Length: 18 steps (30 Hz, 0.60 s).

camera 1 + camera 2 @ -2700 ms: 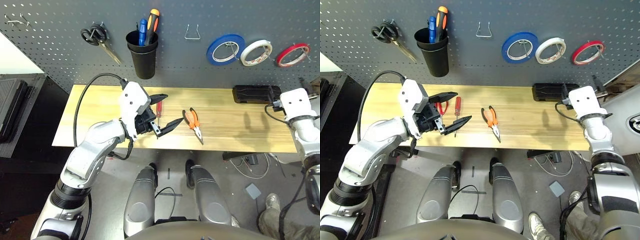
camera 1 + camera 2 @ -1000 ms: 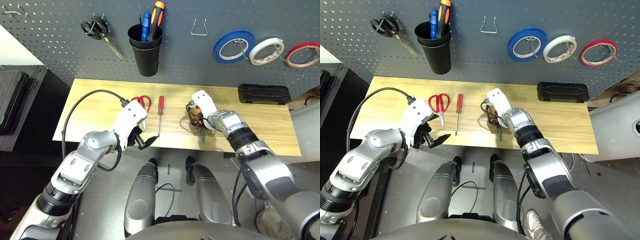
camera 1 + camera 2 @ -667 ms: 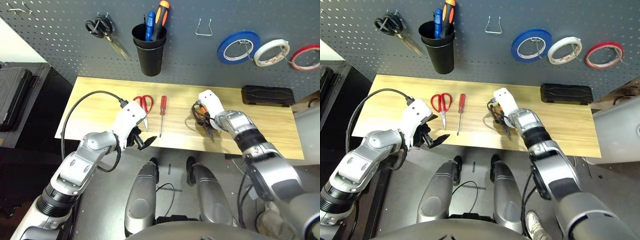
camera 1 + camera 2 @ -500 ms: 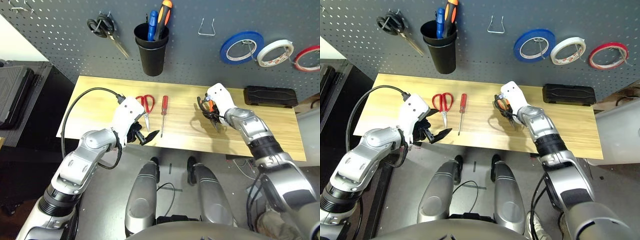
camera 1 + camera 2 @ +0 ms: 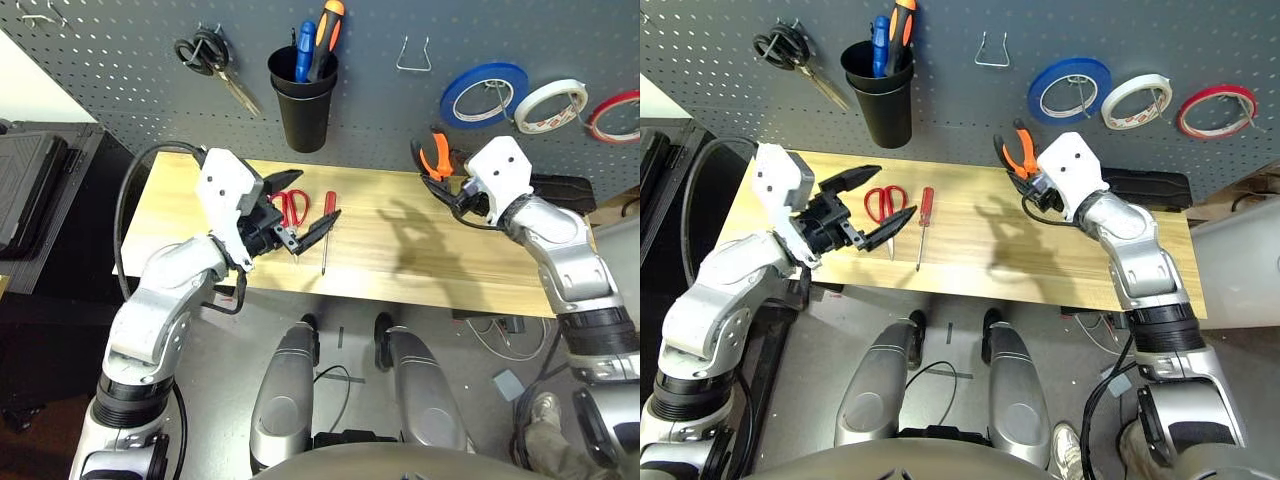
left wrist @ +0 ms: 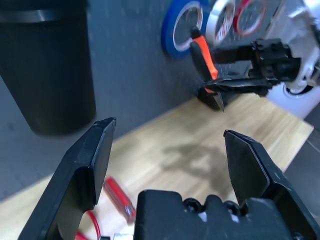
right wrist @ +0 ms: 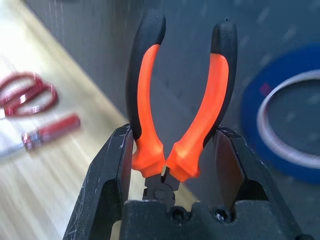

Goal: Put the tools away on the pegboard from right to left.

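The pegboard [image 5: 120,60] rises behind the wooden table [image 5: 400,255] and carries, from its left end, black-handled scissors [image 5: 205,60], a black cup [image 5: 303,95] holding a blue-handled and an orange-and-black-handled tool, a bare wire hook [image 5: 413,55], then a blue tape roll [image 5: 483,95], a white tape roll [image 5: 550,105] and the red tape ring [image 5: 612,115] at the far right. A black box [image 5: 560,190] lies on the table below the white roll. The right gripper [image 7: 172,187] hangs above the table just in front of the pegboard, below the hook and beside the blue roll. Its fingers [image 7: 107,182] are clamped on the pliers [image 7: 180,100] near the pivot, one finger outside each handle, so the orange-and-black handles stand out beyond the fingertips toward the board. The left gripper [image 5: 305,218] hovers over the table below the cup with its fingers [image 6: 82,170] spread wide and nothing between them. The red-handled scissors [image 5: 883,205] and the red-handled screwdriver [image 5: 924,215] lie flat on the table side by side under that gripper, the screwdriver on the side nearer the pliers.
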Each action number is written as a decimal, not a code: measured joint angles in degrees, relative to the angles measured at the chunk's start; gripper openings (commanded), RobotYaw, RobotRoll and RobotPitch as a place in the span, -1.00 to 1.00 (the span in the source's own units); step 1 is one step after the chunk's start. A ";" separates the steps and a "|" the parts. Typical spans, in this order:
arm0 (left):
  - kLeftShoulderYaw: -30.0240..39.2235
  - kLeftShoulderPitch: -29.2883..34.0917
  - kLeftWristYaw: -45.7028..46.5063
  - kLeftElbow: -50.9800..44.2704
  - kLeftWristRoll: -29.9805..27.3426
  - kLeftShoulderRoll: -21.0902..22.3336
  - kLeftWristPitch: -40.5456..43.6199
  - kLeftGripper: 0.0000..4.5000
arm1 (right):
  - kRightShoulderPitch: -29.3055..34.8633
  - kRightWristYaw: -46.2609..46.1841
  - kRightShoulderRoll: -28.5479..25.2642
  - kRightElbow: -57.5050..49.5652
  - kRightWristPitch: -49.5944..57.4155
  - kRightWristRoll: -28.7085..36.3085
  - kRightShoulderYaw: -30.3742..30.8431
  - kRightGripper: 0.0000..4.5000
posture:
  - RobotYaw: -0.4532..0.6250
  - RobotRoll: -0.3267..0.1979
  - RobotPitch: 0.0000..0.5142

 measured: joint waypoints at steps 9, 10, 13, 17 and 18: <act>1.54 -3.65 1.04 -0.18 -4.00 -0.30 -0.21 1.00 | -1.63 1.36 0.10 -5.81 -2.36 6.46 -4.06 0.15 | 0.14 0.25 0.06; 1.56 -4.11 1.06 -0.16 -4.23 -0.20 -0.18 1.00 | -3.36 1.12 0.17 -5.88 -1.94 6.81 -4.06 0.15 | 0.13 0.25 0.05; 1.57 -4.95 1.09 -0.10 -4.56 0.11 -0.13 1.00 | -7.71 -0.49 0.76 -6.78 -0.60 7.63 -4.07 0.15 | 0.13 0.25 0.05; 1.55 -5.50 1.13 0.08 -4.78 0.46 -0.12 1.00 | -13.53 -2.98 2.39 -7.53 1.72 8.42 -3.99 0.15 | 0.12 0.25 0.04; 1.54 -5.59 1.16 0.11 -4.78 0.46 -0.12 1.00 | -14.77 -3.47 2.69 -7.53 1.90 8.42 -3.98 0.15 | 0.12 0.25 0.04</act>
